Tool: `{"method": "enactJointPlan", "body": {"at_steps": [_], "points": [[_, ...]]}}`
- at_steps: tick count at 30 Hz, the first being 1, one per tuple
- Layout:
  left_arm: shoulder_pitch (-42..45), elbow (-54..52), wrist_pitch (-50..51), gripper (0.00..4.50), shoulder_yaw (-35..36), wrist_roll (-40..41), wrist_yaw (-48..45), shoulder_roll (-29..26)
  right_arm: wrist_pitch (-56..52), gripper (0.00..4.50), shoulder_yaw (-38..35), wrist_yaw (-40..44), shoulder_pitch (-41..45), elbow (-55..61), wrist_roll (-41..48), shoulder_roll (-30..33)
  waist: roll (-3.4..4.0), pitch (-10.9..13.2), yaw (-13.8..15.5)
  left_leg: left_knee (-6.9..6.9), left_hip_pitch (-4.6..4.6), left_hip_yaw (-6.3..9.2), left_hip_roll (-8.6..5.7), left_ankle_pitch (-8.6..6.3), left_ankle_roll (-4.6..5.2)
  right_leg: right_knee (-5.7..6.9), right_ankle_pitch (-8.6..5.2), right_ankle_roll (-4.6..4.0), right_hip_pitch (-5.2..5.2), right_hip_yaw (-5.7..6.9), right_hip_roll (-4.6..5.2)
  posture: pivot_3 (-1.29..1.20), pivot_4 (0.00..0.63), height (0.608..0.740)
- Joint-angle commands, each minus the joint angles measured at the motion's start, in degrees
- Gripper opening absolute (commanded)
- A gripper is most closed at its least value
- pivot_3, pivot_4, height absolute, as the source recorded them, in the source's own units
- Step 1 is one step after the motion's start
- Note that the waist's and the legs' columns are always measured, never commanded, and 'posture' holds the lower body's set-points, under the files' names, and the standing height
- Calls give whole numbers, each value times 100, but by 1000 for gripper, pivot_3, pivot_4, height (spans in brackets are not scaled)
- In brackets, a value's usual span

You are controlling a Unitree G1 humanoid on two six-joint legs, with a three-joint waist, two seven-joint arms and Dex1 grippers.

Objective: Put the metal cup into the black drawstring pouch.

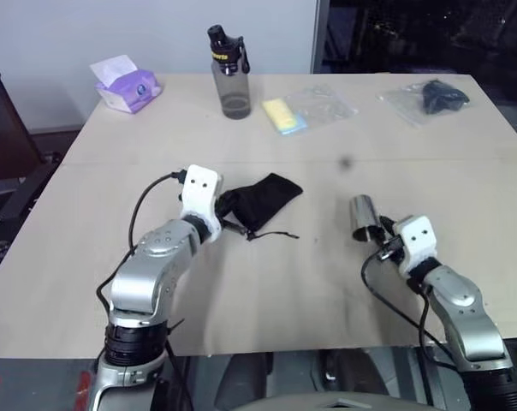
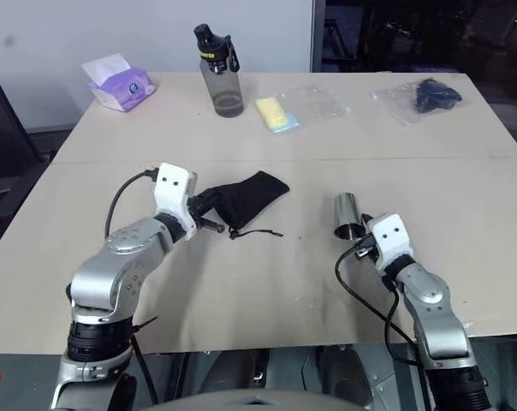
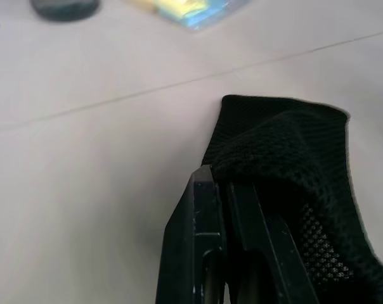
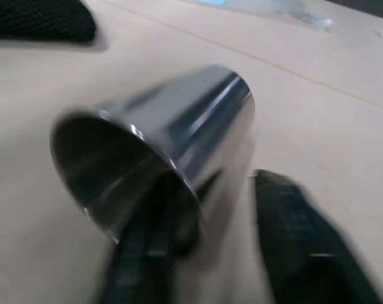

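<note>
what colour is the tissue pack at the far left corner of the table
Purple with white tissue sticking out, the tissue pack shows best in the left eye view.

Black drawstring pouch [image 3: 286, 152]: near end cut off by the left wrist view's edge; its mouth sits behind the left claw [image 1: 224, 208] in the head views, so the opening cannot be made out. Metal cup [image 4: 160, 152]: blurred in the right wrist view, its base turned away; one finger [image 4: 147, 253] of the right claw [image 2: 361, 233] is partly hidden under the rim. Dark item in a clear bag [image 1: 438, 96], far corner of the tabletop [image 1: 310, 282]: too small to identify.
</note>
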State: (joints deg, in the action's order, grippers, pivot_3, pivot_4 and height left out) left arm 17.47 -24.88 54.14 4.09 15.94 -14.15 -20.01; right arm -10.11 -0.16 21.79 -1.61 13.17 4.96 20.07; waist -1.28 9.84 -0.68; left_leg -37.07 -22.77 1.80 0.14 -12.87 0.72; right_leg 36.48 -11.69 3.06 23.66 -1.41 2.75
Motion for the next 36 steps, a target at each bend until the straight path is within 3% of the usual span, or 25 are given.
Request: {"method": "enactJointPlan", "body": {"at_steps": [1, 7, 10, 14, 23, 27, 36], "points": [[281, -406, 616, 0, 55, -18, 398, 166, 212, 51, -166, -6, 148, 164, 185, -86, -1, 0, -3, 0, 0, 0, 0, 0, 0, 0, -1, 1, 0, 0, -1, 0, 150, 740], [527, -500, 1158, 0, 58, 85, 515, 324, -635, 51, 21, 783, 521, 1245, 1785, -266, 0, 2, -29, 0, 1, 3, 2, 0, 0, 2, 4, 6, 1, -2, -7, 0, 150, 740], [674, -598, 1356, 0, 114, 331, 376, 463, -1168, 51, 393, 1139, 806, 1722, 2177, -83, -1, 2, -16, 0, -1, 14, 3, 0, 0, 4, 4, 7, 1, 7, -7, 0, 150, 740], [756, -818, 1583, 0, 276, 878, 19, 588, -1420, 51, 824, 1480, 852, 1801, 2094, 277, -5, 2, 10, -1, -5, 17, 0, 0, 0, 0, -1, -2, 0, 12, -5, 0, 150, 740], [964, -919, 2491, 0, 1130, 2217, -478, 600, -1564, 51, 852, 1890, 461, 1920, 2206, 863, -7, 4, -8, -2, -7, 16, 0, 0, 0, 0, -16, 9, 0, 12, -5, 0, 150, 740], [1126, -738, 2645, 0, 1035, 2043, -185, 513, -1724, 51, 985, 1896, 521, 1987, 2277, 848, -8, 4, -10, -6, -6, 14, 0, 0, 0, 1, -19, 11, 0, 10, -5, 0, 150, 740], [1311, -583, 2804, 0, 967, 2035, 119, 672, -2090, 51, 1561, 1614, 1462, 1520, 2112, 172, -13, 7, -13, -5, -7, 17, 0, 0, -1, 2, -4, 1, 1, 11, -7, 0, 150, 740]]}}
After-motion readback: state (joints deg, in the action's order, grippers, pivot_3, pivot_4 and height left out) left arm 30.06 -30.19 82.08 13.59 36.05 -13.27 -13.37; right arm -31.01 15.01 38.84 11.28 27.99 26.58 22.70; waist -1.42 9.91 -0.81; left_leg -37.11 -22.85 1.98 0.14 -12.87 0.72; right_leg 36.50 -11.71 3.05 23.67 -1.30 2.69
